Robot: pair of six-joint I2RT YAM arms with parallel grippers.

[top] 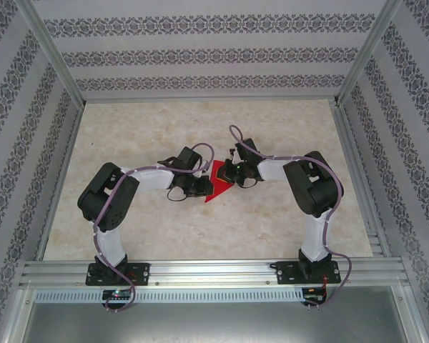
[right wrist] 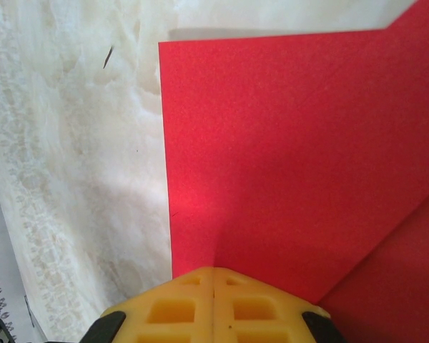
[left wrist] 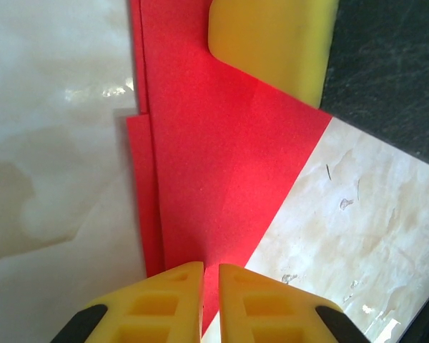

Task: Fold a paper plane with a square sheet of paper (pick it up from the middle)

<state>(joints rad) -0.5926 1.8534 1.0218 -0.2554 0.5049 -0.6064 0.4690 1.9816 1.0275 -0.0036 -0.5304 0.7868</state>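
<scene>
As the diagonally folded red paper point(left wrist: 222, 164) lies under both, I see right tool point(right wrist: 213, 275) pressed together, left tool point(left wrist: 210, 275) barely apart, grip unclear.

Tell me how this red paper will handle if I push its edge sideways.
Likely floppy and very light: the red paper is thin, its folded layers lying nearly flat. Pushed, it would probably slide on the glossy table or buckle rather than move stiffly. Its folds may stiffen it slightly.
</scene>
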